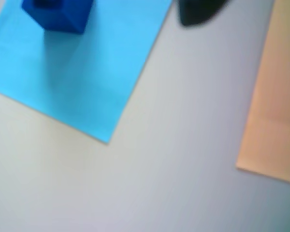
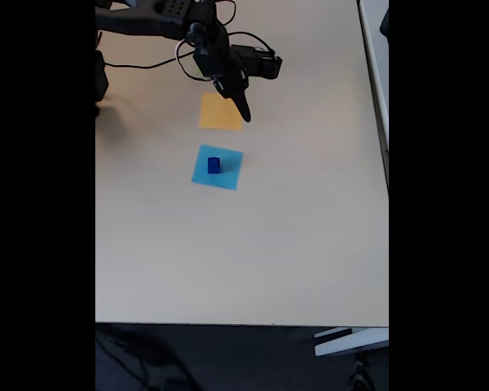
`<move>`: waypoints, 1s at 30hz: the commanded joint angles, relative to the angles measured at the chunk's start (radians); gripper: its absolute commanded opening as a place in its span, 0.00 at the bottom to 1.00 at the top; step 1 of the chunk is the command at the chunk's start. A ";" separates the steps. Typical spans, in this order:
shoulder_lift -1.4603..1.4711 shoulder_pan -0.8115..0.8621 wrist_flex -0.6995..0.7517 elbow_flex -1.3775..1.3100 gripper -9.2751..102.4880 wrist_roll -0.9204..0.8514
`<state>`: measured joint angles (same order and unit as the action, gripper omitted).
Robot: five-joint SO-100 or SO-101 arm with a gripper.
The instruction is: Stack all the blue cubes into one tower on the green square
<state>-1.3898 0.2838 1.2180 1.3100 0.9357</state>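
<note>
One dark blue cube stands on the light-blue square, a little left of its middle in the fixed view. The wrist view has the same cube at its top left corner. My gripper hangs above the right edge of the orange square, up and to the right of the cube and well apart from it. Its black fingers are part open, with nothing between them. A dark fingertip pokes in at the top of the wrist view. The green square is out of view.
The light-blue square lies just below the orange square on a pale beige table. The arm and its cables cross the table's top left. The table's front edge runs along the bottom, its right edge along the right.
</note>
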 commanded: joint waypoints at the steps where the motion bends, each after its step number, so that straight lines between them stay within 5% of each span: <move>1: -0.061 0.038 -0.021 0.006 0.29 -0.017; 30: 0.041 0.198 -0.160 0.163 0.26 -0.120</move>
<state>-1.3422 0.4725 1.0738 1.4788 0.8207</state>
